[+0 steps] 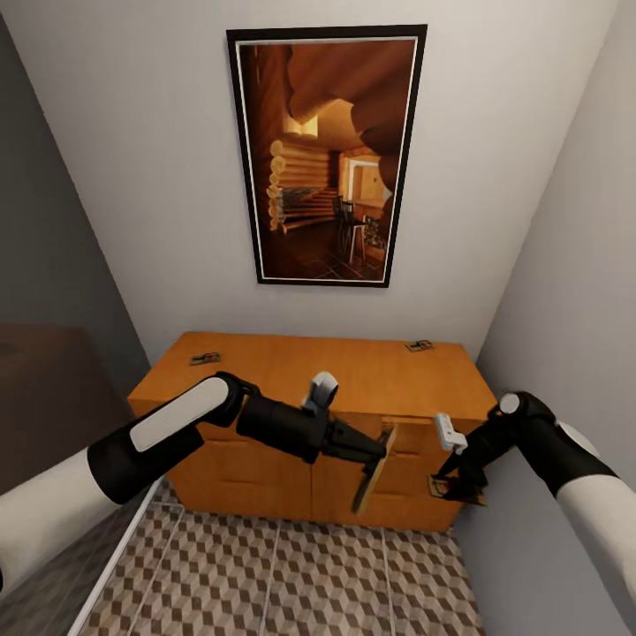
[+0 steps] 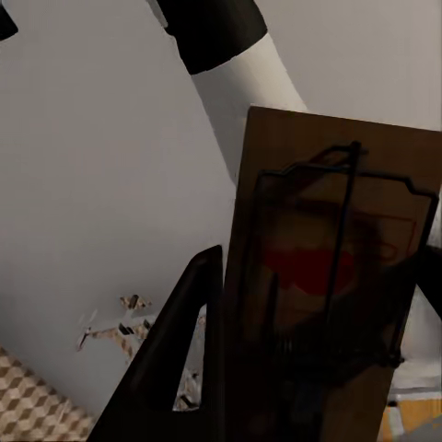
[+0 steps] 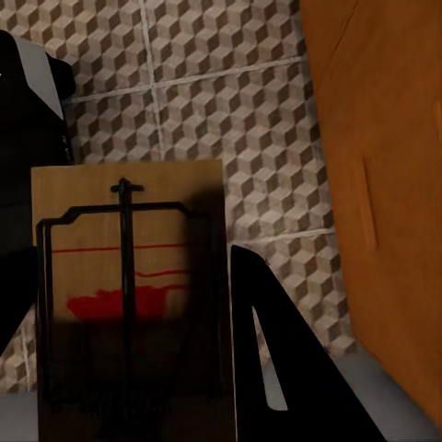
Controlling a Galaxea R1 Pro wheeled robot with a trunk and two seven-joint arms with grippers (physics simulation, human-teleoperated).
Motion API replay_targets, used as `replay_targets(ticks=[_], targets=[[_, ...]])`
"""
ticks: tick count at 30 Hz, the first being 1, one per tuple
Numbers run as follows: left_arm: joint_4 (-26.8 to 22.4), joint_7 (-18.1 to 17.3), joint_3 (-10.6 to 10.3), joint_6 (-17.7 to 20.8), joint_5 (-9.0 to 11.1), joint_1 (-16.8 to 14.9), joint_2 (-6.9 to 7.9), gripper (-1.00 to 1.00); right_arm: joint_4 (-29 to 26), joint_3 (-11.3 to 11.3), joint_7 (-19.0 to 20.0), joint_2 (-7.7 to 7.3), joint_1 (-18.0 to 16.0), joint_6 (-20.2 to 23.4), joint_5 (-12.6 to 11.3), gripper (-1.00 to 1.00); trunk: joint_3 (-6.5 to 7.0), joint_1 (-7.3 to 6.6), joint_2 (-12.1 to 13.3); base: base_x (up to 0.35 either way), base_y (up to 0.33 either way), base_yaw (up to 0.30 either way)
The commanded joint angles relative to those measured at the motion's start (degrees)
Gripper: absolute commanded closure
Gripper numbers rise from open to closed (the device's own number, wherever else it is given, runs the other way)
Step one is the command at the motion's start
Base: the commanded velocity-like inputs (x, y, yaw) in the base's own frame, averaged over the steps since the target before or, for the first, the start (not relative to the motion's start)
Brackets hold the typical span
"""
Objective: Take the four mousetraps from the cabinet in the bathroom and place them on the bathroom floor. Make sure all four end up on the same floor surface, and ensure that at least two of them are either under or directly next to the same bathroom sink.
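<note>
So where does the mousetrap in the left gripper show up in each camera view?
Head view: the held mousetrap hangs on edge at centre, before the cabinet.
Left wrist view: it stands large, face-on, beside a dark finger.
Right wrist view: not identifiable; another trap sits there.
Shared landmark: the cube-patterned floor.

The cabinet (image 1: pixel 291 380) blocked the alcove from nine to three o'clock, side walls pressing close at both ends. Its flat top lay mostly open, save one mousetrap (image 1: pixel 205 359) at ten o'clock and another (image 1: pixel 419 345) at two. The bathroom floor (image 1: pixel 291 574) at six o'clock lay open below the arms, each gripper already carrying a trap in front of the drawers.
</note>
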Motion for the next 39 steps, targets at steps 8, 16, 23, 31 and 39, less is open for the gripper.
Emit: replay_targets(ticks=[8,16,23,31,39], targets=[[0.1,4.8,-4.1,0.0,0.0,-0.1,-0.3,1.0,0.0,0.2,0.3,-0.87,0.3,0.9,0.0,1.0,-0.13,0.04,-0.1,0.0,0.0,0.0],[0.1,8.0,-10.0,0.0,0.0,0.0,-0.29,1.0,0.1,0.1,0.3,-1.3,0.4,0.9,0.0,1.0,-0.13,0.04,-0.1,0.0,0.0,0.0],[0.2,8.1,-13.7,-0.1,-0.1,0.2,-0.24,1.0,0.1,0.1,0.3,-1.37,0.4,0.9,0.0,1.0,-0.13,0.04,-0.1,0.0,0.0,0.0],[0.4,8.2,-16.7,-0.3,-0.1,0.4,-0.09,1.0,0.4,0.1,0.3,-1.37,0.4,0.9,0.0,1.0,-0.13,0.04,-0.1,0.0,0.0,0.0],[0.6,8.3,-23.2,-1.0,-0.2,0.5,-0.14,1.0,0.4,0.1,0.2,-1.31,0.5,0.9,0.0,1.0,-0.13,0.04,-0.1,0.0,0.0,0.0]])
